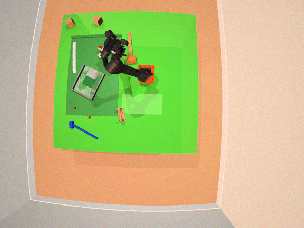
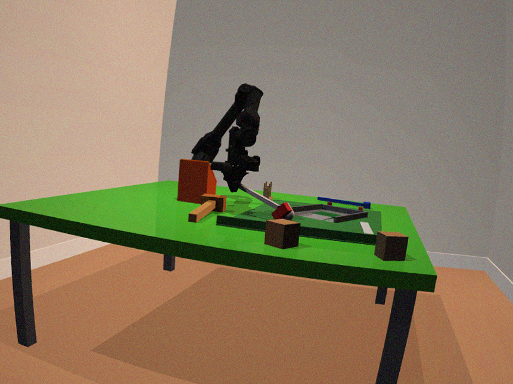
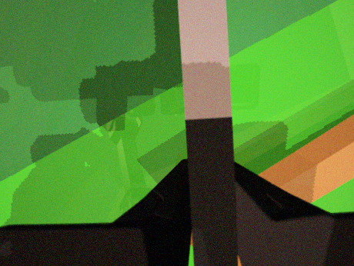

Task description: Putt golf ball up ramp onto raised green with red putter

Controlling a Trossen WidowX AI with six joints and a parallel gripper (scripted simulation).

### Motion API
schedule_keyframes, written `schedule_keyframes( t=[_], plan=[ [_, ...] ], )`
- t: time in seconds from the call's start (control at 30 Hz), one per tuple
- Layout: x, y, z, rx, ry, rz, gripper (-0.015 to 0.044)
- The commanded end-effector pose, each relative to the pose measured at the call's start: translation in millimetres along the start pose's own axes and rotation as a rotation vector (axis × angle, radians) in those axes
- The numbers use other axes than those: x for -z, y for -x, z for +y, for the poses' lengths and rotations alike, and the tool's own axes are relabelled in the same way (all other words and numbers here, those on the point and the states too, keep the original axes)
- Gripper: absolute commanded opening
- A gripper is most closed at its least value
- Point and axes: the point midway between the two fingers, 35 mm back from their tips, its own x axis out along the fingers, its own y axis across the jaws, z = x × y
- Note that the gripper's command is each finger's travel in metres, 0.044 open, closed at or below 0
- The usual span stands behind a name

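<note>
The red putter's head [image 1: 100,47] [image 2: 282,211] is low over the dark green mat. Its pale shaft [image 3: 205,46] [image 2: 261,196] slopes up to my gripper [image 2: 234,189] [image 3: 204,167], which is shut on the dark grip end. The white golf ball [image 1: 99,55] [image 2: 290,215] is close beside the head, on the side toward the walled ramp tray; in the exterior view the head partly hides it. I cannot tell whether they touch. The pale ramp part [image 1: 92,72] faces the ball, with the dark green square [image 1: 88,81] [image 2: 326,213] behind it inside dark walls. The arm hides my fingertips in the top view.
An orange mallet [image 1: 131,59] [image 2: 213,201] lies near the arm base. Two wooden cubes [image 1: 70,22] [image 1: 98,20] stand beyond the mat's edge. A wooden rack [image 1: 121,114], a blue putter [image 1: 84,131] and two small red cubes [image 1: 74,107] [image 1: 89,117] are farther off. A white strip [image 1: 74,57] lies on the mat.
</note>
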Motion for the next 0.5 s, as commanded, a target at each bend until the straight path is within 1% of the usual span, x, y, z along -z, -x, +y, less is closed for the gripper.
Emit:
schedule_keyframes(
  t=[0.0, 0.27, 0.47],
  plan=[
    [-0.7, 0.8, -2.9, 0.001, 0.0, -0.004, 0.0],
    [-0.4, -2.5, -29.9, -0.003, -0.004, -0.008, 0.0],
    [-0.3, -2.6, -30.6, -0.003, -0.004, -0.008, 0.0]
  ],
)
